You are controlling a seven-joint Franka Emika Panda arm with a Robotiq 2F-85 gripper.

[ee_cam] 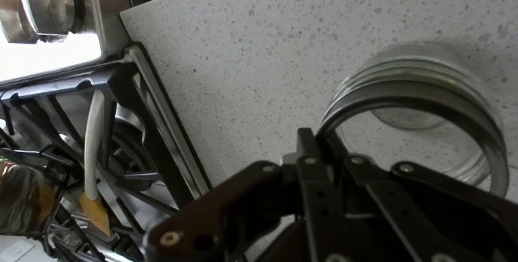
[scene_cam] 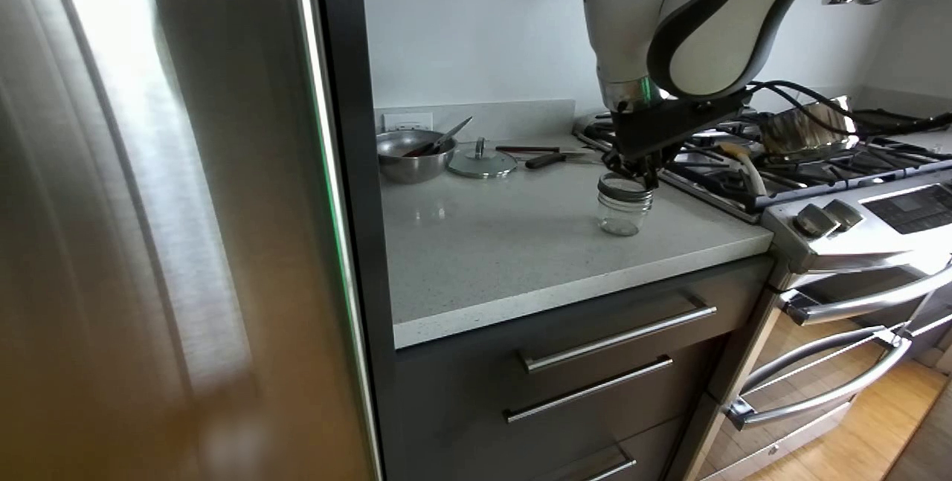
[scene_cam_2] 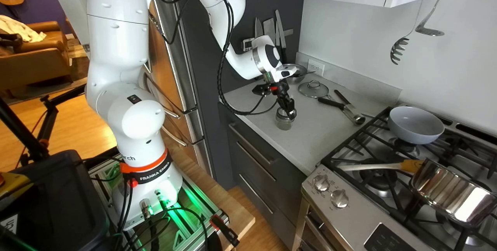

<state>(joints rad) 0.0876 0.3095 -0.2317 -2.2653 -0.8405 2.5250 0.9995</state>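
The glass jar (scene_cam: pixel 623 212), open at the top and ringed there by a dark band (ee_cam: pixel 425 92), is over the speckled pale countertop (scene_cam: pixel 520 250), between the refrigerator (scene_cam: pixel 186 243) and the stove (scene_cam_2: pixel 355 216). The gripper (ee_cam: pixel 321 142) is clenched on one edge of the jar's rim, with one fingertip outside the glass and the other inside the mouth. In both exterior views the jar is mouth up and roughly upright; whether its base touches the countertop cannot be told. Farther back, near the wall (scene_cam: pixel 483 35), a metal bowl (scene_cam: pixel 405 169) with a utensil (scene_cam: pixel 455 129) leaning in it stands beside a glass lid (scene_cam: pixel 482 163), knob upward. Two dark-handled tools (scene_cam_2: pixel 331 102) lie near that lid, their metal ends toward the stove. On the stove, a pale deep pan (scene_cam_2: pixel 415 127) sits toward the wall, and a shiny metal pot (scene_cam_2: pixel 452 194) is on the burner grates, with a white-handled spatula (scene_cam_2: pixel 372 167) beside it, its orange end close to the pot.
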